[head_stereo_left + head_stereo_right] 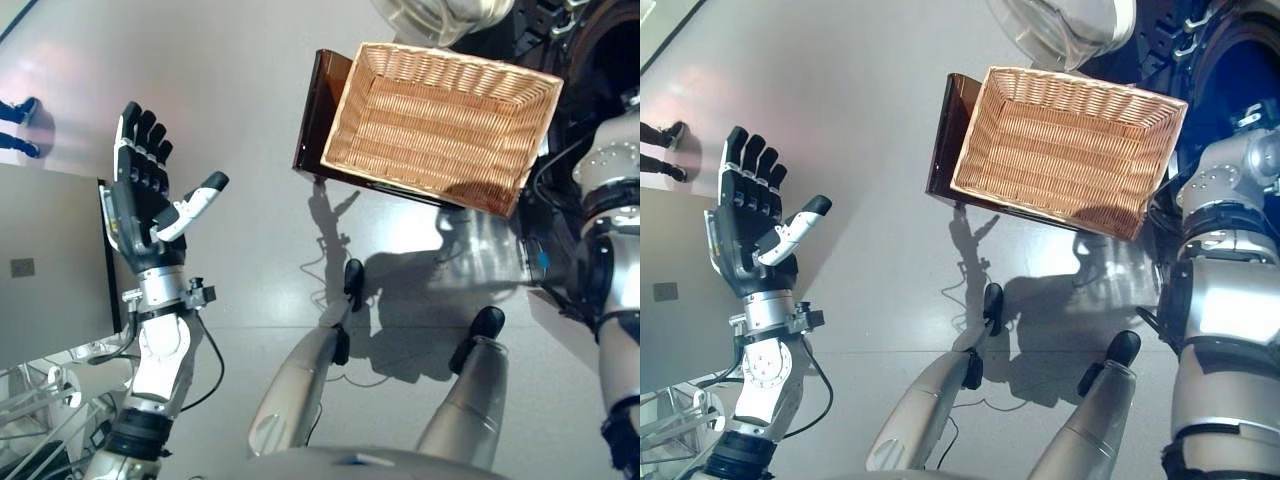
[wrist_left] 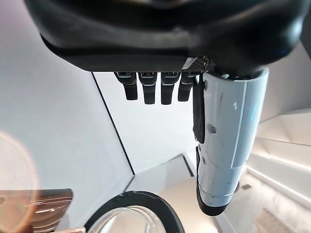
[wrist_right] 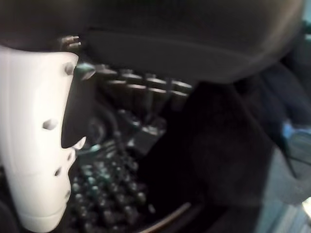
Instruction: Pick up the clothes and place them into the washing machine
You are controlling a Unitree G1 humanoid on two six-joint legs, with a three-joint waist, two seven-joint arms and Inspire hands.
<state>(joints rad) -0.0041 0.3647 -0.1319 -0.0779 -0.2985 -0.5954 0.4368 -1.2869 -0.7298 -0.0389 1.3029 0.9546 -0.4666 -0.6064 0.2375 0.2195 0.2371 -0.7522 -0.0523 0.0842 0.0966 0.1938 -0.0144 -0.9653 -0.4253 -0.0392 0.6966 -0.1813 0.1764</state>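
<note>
Your right hand (image 3: 39, 145) sits inside the dark washing machine drum (image 3: 107, 204); its grip cannot be told. Left hand (image 1: 145, 200) spread wide, empty. Wicker basket (image 1: 440, 125) empty.

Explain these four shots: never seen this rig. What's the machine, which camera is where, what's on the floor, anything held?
It is a two-legged humanoid robot. The two wide pictures come from its head cameras, looking down; the two close ones from its wrists. The left hand is raised, fingers straight, holding nothing. The right hand reaches into the washing machine, where dark cloth shows; whether it grips the cloth is unclear. On the floor an empty wicker basket rests on a brown stand.
</note>
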